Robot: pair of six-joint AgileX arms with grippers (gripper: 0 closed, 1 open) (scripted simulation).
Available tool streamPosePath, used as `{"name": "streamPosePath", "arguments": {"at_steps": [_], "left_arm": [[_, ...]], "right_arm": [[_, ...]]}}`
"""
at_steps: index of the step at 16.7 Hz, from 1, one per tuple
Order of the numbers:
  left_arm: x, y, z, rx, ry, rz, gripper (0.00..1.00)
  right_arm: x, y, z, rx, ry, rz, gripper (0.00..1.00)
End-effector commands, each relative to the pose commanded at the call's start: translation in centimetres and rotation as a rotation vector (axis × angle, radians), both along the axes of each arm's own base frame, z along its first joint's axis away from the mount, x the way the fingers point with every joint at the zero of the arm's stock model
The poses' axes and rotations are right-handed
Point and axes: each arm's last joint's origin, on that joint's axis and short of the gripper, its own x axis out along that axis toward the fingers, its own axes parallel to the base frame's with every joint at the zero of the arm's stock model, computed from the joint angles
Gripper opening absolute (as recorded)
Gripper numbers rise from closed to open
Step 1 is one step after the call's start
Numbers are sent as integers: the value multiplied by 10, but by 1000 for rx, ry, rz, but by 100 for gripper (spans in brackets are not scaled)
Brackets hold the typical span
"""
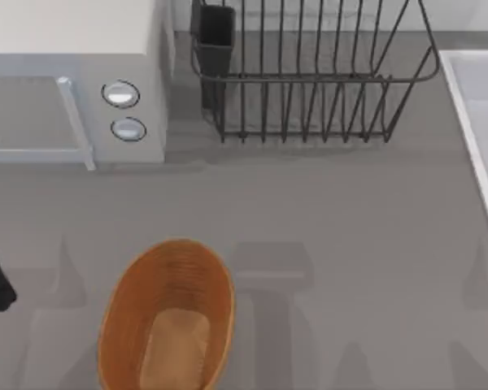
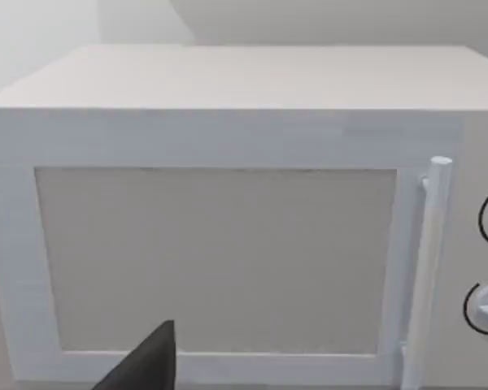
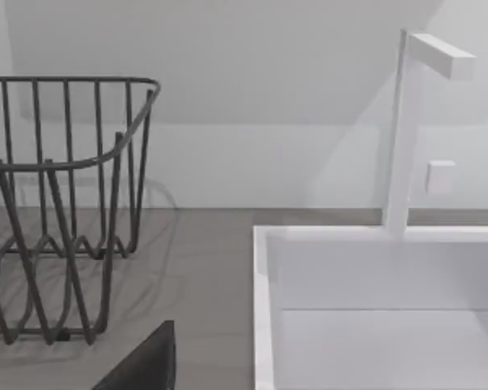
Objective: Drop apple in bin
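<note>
Wicker bin (image 1: 138, 301) at worktop (image 1: 350, 244) front-left edge, nearest left arm; end effector states cannot tell

Orange-brown wicker on a grey tabletop, among white and black things.

The bin (image 1: 167, 321) is orange-brown woven wicker with fine ribbing along its sides and a lighter tan flat bottom. The tabletop (image 1: 333, 211) is plain mid grey. The microwave (image 2: 228, 203) is white with a pale grey door panel, a white handle and two silvery, dark-ringed knobs. The dish rack (image 1: 309, 73) is black wire. The sink (image 3: 374, 309) and its tap are white. A dark, near-black pincer finger (image 2: 146, 361) stands against the microwave door.
</note>
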Motion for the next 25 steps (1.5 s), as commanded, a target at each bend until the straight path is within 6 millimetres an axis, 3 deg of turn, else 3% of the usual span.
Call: {"name": "streamPosePath", "arguments": {"at_steps": [3,8,14,19,25], "left_arm": [[1,0,-1,6,15,-1,100],[6,0,-8,126,211,-24,100],[23,2,11,390,496,-100,100],[55,8,32,641,758,-245,100],[111,21,40,888,1046,-529,100]], "right_arm": [[0,0,0,0,0,0,100],[0,0,0,0,0,0,100],[0,0,0,0,0,0,100],[0,0,0,0,0,0,100],[0,0,0,0,0,0,100]]}}
